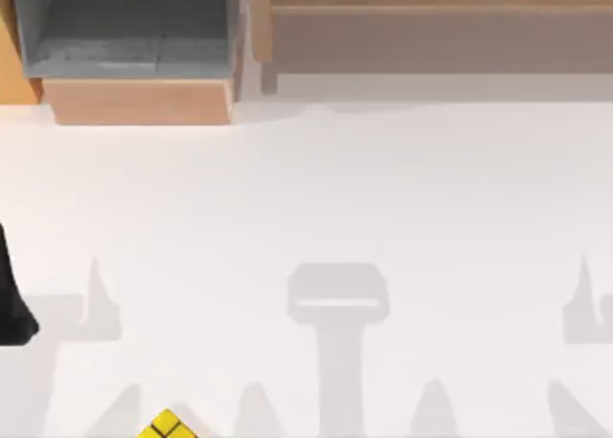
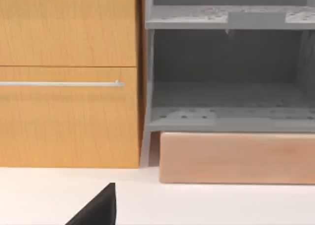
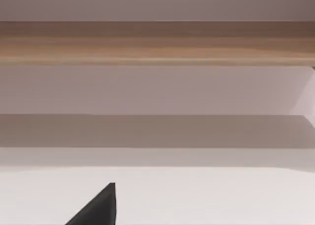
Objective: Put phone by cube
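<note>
Top view: the cube [image 1: 166, 426] sits at the lower left of the frame, cut by the bottom edge, on the white table [image 1: 364, 189]. It is yellow with black grid lines and turned so a corner points up the frame; only a small part shows, so no long axis can be read. A black shape [image 1: 13, 299] at the left edge, mid-height, cannot be identified. A grey shelf unit [image 1: 124, 31] with a wooden base stands at the upper left, a wooden bench [image 1: 431, 21] along the upper right.

Left wrist view: a black finger tip [image 2: 98, 208] of the left gripper shows at the lower left of the frame; cannot tell whether the jaws are released or clenched. Behind it stand a wooden cabinet [image 2: 69, 77] and the grey shelves.

Right wrist view: a black finger tip [image 3: 98, 208] of the right gripper shows at the lower left; jaw state cannot be told. The wooden bench runs across the upper frame.
</note>
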You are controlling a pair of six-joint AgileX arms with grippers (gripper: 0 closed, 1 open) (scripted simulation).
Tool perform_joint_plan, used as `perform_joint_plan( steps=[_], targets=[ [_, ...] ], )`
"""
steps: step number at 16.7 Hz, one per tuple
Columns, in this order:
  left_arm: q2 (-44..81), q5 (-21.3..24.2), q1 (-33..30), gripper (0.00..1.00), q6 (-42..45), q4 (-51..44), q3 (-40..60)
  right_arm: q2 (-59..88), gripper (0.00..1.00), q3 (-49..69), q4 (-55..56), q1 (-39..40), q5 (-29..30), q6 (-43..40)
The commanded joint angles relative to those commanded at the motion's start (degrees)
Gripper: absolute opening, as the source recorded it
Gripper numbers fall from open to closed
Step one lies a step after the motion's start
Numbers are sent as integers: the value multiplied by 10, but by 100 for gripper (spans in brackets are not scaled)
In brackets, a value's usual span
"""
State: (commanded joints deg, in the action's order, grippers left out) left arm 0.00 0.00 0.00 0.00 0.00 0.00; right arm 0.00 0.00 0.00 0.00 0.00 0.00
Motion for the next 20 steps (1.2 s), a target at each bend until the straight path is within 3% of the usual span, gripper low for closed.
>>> perform_joint_plan(
  steps=[4, 8, 20],
  targets=[
    [0, 0, 0, 100, 0, 0, 0, 19, 100, 14, -13, -13, 2, -1],
    [0, 0, 0, 100, 0, 0, 0, 128, 100, 81, -77, -72, 6, -5],
    [0, 0, 0, 100, 0, 0, 0, 743, 100, 409, -376, -322, -7, -27]
  ],
)
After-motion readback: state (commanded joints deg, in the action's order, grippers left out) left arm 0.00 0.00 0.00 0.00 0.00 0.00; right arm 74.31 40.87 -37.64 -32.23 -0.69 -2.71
